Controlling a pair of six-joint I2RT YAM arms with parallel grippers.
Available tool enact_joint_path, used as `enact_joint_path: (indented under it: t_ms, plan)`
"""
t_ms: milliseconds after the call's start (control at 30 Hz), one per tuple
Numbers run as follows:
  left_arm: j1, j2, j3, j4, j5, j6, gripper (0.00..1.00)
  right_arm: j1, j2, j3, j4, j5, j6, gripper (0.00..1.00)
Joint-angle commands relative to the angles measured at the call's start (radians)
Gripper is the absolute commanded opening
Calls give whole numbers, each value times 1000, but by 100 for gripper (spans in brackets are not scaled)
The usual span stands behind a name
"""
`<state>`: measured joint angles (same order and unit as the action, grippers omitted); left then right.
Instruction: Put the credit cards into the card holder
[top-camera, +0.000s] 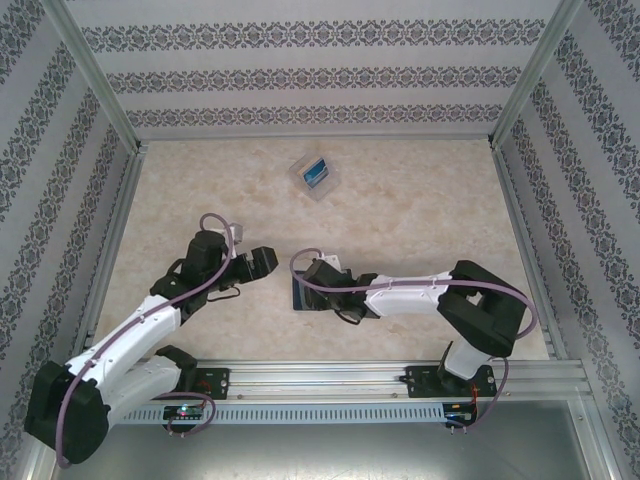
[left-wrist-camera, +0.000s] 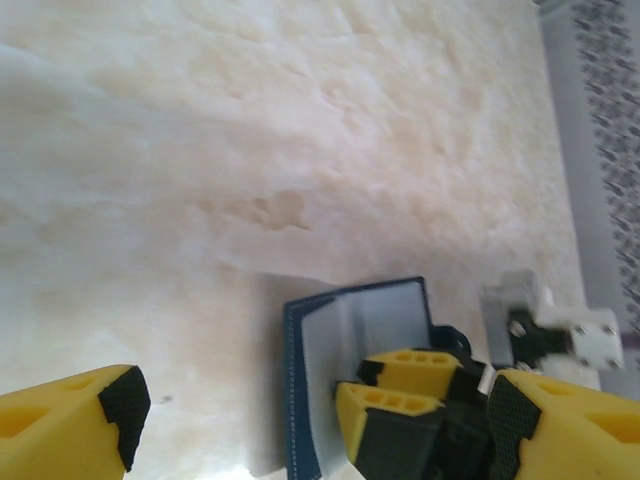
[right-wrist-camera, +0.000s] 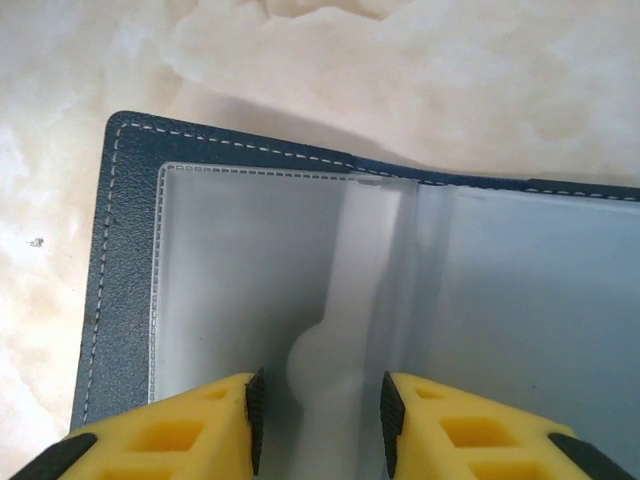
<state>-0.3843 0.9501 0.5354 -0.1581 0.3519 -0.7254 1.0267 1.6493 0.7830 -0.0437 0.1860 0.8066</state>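
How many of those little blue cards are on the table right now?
1: a blue card lies in the clear plastic case at the far middle of the table. More may be stacked beneath it, unseen.

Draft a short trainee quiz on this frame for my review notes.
1. True or false: the dark navy folding card holder lies open.
2. Where is the bright blue credit card? A: inside the transparent plastic case. B: in the holder. C: under the holder.
3. What does the right gripper hang over?
Key: 1 true; 2 A; 3 the open card holder.
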Motion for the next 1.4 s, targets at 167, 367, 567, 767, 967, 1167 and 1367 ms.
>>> enact_joint_path:
  t_ms: [167,367,567,767,967,1167,1367]
  plan:
    - [90,104,92,-106,-32,70,91,16,-111,22,-63,86,-57,48]
    - [93,285,208,5,-44,57,92,-47,-258,19,-114,105,-88,56]
    - [118,506,337,141,-37,7,92,-198,-255,88,-143,38,-124,63]
    - [149,638,389,250,-66,53,93,-370,-103,272,-177,39,2,63]
    - [207,745,407,327,-83,111,93,-443,188,602,-240,59,53,61]
    - [222,780,331,425,-61,156,94,-457,452,920,-323,104,40,61]
    - [225,751,265,500,-95,192,94,-464,644,1166,-438,161,36,60]
